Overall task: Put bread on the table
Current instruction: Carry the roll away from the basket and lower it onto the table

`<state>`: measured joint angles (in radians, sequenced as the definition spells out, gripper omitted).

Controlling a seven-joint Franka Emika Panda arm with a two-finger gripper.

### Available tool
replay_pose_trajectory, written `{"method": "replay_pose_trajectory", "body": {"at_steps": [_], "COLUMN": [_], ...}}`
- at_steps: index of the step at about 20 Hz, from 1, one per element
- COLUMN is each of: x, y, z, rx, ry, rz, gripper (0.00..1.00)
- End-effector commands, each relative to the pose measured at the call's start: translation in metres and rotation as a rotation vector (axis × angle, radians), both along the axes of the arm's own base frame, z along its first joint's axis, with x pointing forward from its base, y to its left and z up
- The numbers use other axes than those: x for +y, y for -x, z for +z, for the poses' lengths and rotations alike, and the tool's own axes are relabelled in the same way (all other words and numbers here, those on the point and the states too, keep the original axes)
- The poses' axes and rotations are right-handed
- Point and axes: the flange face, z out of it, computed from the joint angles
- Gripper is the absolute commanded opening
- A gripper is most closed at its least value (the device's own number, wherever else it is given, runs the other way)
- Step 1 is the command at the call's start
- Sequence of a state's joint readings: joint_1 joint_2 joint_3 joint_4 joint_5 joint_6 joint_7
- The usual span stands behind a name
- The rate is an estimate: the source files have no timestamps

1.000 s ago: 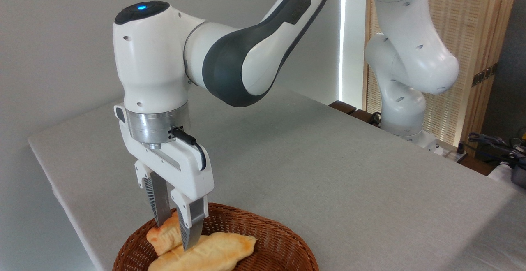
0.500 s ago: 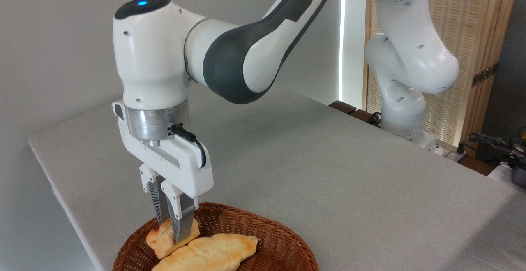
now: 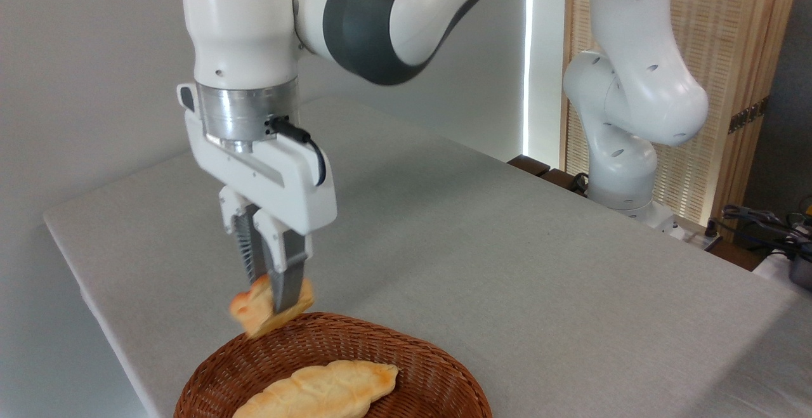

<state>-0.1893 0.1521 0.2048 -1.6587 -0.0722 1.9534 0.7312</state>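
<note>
The bread (image 3: 252,312), a short golden-brown roll, hangs in the air just above the far rim of the wicker basket (image 3: 438,367). My gripper (image 3: 273,300) is shut on it, with both fingers pinching its middle and pointing straight down. The table (image 3: 482,247), covered in light-grey cloth, spreads out behind and to the right of the basket.
A long pale golden loaf (image 3: 320,392) lies in the basket at the front edge of the table. The arm's white base (image 3: 625,170) stands at the table's far right edge. Cables and a wooden screen are beyond it.
The fingers closed on the roll inside the basket, then the arm rose, lifting the roll clear above the rim. The long loaf stayed in the basket.
</note>
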Motion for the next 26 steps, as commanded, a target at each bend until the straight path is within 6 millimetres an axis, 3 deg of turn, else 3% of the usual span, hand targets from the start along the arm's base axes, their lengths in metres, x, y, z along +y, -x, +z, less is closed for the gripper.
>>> {"method": "replay_pose_trajectory", "body": {"at_steps": [1,4,7,8,10,15,26], "x": [-0.017,-0.03,-0.035,-0.036,-0.037,-0.048,-0.049], "y": [0.026,0.055,0.072,0.074,0.076,0.073,0.073], "z": [-0.001,-0.022,-0.057,-0.062,-0.071,-0.086,-0.073], "rx": [0.103,0.18,0.244,0.255,0.272,0.299,0.277], "ry": [0.022,0.025,0.017,0.016,0.014,0.006,0.008], "rz": [-0.023,-0.056,-0.07,-0.072,-0.074,-0.09,-0.091], "gripper": [0.34,0.37,0.4,0.57,1.0,1.0,1.0]}}
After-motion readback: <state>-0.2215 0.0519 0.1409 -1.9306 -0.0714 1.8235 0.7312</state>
